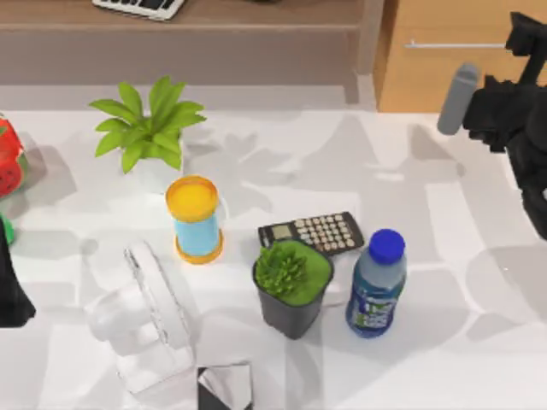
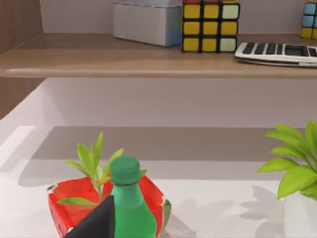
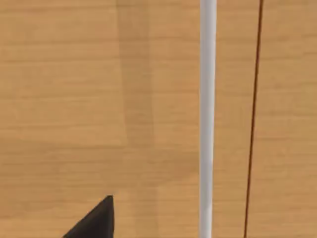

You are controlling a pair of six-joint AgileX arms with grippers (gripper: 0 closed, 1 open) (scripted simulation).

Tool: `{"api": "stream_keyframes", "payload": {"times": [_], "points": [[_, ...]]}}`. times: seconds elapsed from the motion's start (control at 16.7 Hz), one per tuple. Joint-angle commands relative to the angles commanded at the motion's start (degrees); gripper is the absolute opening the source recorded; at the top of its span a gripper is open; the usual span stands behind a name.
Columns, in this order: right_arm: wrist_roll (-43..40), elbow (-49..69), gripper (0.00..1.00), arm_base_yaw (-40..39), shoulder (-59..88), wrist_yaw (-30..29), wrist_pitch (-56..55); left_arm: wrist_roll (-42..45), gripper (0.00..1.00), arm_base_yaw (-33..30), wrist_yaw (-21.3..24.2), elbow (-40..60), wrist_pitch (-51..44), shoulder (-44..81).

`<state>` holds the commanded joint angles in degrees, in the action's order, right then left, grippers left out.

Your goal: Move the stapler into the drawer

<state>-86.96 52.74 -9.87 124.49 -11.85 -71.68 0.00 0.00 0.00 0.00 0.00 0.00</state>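
Top view: the right arm (image 1: 513, 120) is reaching over the table's far right corner, its gripper (image 1: 530, 38) sitting just in front of the drawer (image 1: 444, 77), near the right end of the silver handle (image 1: 453, 44). The drawer front is standing flush, shut, at the far right behind the table (image 1: 427, 196). Right wrist view is looking straight at the drawer face (image 3: 99, 99) with the handle bar (image 3: 208, 119) crossing it close by; one dark fingertip (image 3: 94, 223) is poking into frame, apart from the bar. Jaw opening: cannot tell; nothing is seen held. The left arm (image 1: 13, 290) is sitting parked at the left edge of the table; its jaws cannot be judged either. Left wrist view is facing a green bottle (image 2: 130, 203) in front of a watermelon-pattern planter (image 2: 69, 203), with a shelf (image 2: 148, 62) behind carrying a cube puzzle (image 2: 210, 25) and a keyboard (image 2: 277, 52). The stapler cannot be identified. On the table: leafy plant (image 1: 147, 128), yellow-capped cylinder (image 1: 195, 218), calculator (image 1: 312, 232), black pot (image 1: 292, 290), blue-capped bottle (image 1: 376, 286), white fan (image 1: 149, 312).
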Motion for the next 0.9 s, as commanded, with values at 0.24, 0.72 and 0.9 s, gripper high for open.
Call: {"api": "stream_keyframes", "payload": {"times": [0.24, 0.72, 0.9], "points": [[-2.3, 1.4, 1.00, -0.2, 3.3, -0.3, -1.9, 0.0, 1.00, 0.0, 0.0, 0.0, 0.0, 0.0], [-2.3, 4.2, 1.00, 0.2, 4.5, 0.1, -0.3, 0.0, 1.00, 0.0, 0.0, 0.0, 0.0, 0.0], [-2.3, 7.6, 1.00, 0.4, 6.1, 0.3, 1.6, 0.0, 1.00, 0.0, 0.0, 0.0, 0.0, 0.0]]}}
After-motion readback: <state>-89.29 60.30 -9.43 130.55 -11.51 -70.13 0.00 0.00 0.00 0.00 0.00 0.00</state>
